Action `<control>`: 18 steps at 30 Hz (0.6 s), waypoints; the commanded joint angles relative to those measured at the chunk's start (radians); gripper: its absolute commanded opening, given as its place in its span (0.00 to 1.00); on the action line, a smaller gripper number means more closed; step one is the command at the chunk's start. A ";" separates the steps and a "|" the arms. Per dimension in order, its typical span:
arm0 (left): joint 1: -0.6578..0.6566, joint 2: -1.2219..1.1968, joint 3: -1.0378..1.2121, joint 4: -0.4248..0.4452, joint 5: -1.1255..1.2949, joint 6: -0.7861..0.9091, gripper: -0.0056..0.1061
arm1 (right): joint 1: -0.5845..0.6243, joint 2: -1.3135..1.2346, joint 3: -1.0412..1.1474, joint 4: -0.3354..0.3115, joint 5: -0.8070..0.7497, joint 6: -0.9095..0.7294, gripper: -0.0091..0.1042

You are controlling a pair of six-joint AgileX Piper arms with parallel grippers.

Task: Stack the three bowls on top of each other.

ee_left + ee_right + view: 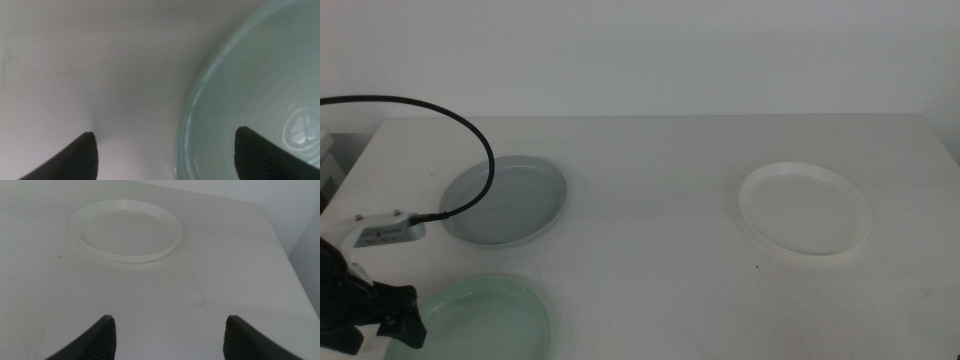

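Observation:
The mint green bowl (490, 320) lies at the table's near left, by the front edge. My left gripper (408, 325) is down at its left rim. In the left wrist view the left gripper (165, 150) is open and straddles the rim of the green bowl (250, 90), one jaw over the table and the other over the bowl's inside. Behind it sits the grey-blue bowl (505, 200), on its own. Alone on the right is the white bowl (805, 212). My right gripper (167, 340) hangs open over bare table, short of the white bowl (126, 229), and is outside the middle view.
The left arm's black cable (470, 130) arcs over the grey-blue bowl's left side. A white part of the arm (385, 230) lies left of that bowl. The table's right edge (287, 260) runs nearly a bowl's width from the white bowl.

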 commanded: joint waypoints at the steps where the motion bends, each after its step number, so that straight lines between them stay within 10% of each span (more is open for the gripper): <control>1: 0.000 -0.012 -0.016 -0.027 -0.014 0.000 0.97 | -0.004 -0.027 -0.003 -0.003 -0.076 -0.008 0.56; 11: 0.000 0.093 -0.016 -0.034 -0.023 0.000 0.81 | -0.004 -0.027 -0.003 -0.003 -0.076 -0.008 0.56; 18: 0.000 0.108 -0.016 -0.066 -0.007 0.000 0.22 | -0.004 -0.027 -0.003 -0.003 -0.076 -0.008 0.56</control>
